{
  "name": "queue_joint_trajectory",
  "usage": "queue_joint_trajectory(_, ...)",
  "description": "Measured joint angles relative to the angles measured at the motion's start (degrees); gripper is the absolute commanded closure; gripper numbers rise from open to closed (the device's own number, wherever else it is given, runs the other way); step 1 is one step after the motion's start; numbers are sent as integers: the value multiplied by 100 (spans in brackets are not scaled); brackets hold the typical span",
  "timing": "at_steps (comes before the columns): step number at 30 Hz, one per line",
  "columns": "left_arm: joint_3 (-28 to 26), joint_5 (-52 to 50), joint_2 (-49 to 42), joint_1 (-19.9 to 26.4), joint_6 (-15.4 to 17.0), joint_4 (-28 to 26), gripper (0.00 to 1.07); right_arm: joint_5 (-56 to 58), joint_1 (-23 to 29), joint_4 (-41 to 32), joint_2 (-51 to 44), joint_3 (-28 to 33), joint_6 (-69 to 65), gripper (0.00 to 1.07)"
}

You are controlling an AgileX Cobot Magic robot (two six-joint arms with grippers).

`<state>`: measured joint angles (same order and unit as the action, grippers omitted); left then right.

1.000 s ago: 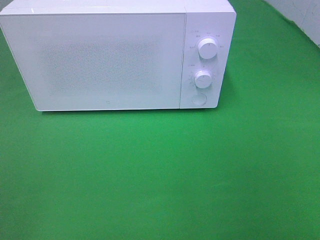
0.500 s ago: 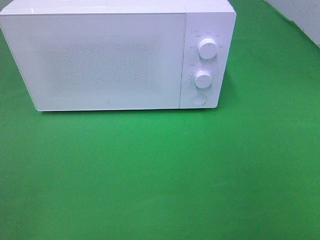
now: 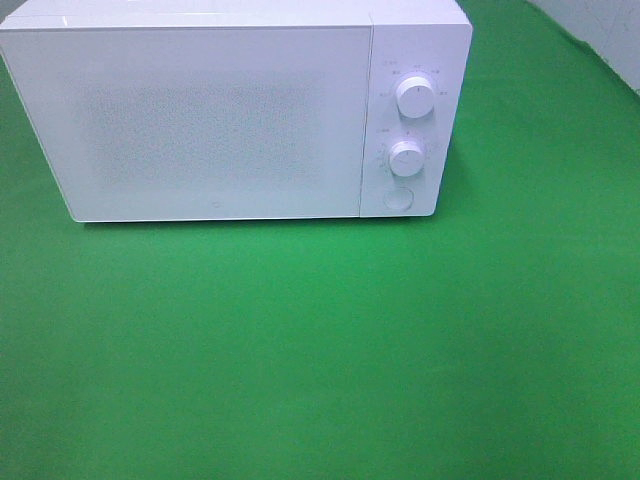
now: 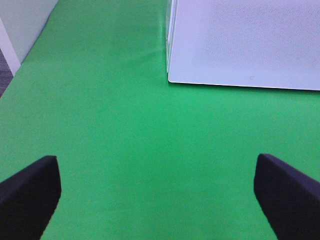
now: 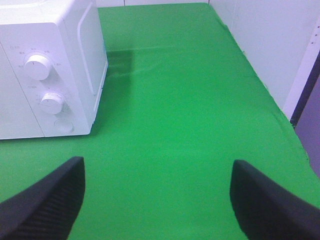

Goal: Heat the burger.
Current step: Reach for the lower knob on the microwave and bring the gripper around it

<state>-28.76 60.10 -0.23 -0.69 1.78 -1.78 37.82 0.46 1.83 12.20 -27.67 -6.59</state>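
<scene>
The microwave [image 3: 235, 115] stands shut, the burger nowhere in view. In front of the microwave, left jaws and right jaws hang released, empty, probably poised to open it.

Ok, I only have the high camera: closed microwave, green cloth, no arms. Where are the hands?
Observer: The left hand hangs open and empty over the cloth, facing the microwave's end away from the dials.
Operator: And the right?
Observer: The right hand is open and empty too, facing the end with the dials.
Operator: Any burger?
Observer: None shows in either wrist view, only cloth and microwave.
</scene>
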Motion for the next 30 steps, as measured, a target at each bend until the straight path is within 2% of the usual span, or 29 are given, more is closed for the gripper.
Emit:
queue_joint_trajectory(12, 0, 0, 0, 0, 0, 0, 9, -1748, 0, 0, 567, 877, -6, 32)
queue_joint_trajectory(14, 0, 0, 0, 0, 0, 0, 9, -2510, 0, 0, 871, 1163, -6, 32)
queue_joint_trajectory(17, 0, 0, 0, 0, 0, 0, 9, -2727, 0, 0, 968, 1226, -40, 32)
queue_joint_trajectory(21, 0, 0, 0, 0, 0, 0, 9, -4011, 0, 11, 1662, 1421, -155, 32)
queue_joint_trajectory(24, 0, 0, 0, 0, 0, 0, 9, -4309, 0, 11, 1816, 1421, -155, 32)
queue_joint_trajectory(26, 0, 0, 0, 0, 0, 0, 9, -5460, 0, 17, 2469, 1421, -195, 32)
queue_joint_trajectory(30, 0, 0, 0, 0, 0, 0, 9, -6113, 0, 17, 3025, 1421, -201, 32)
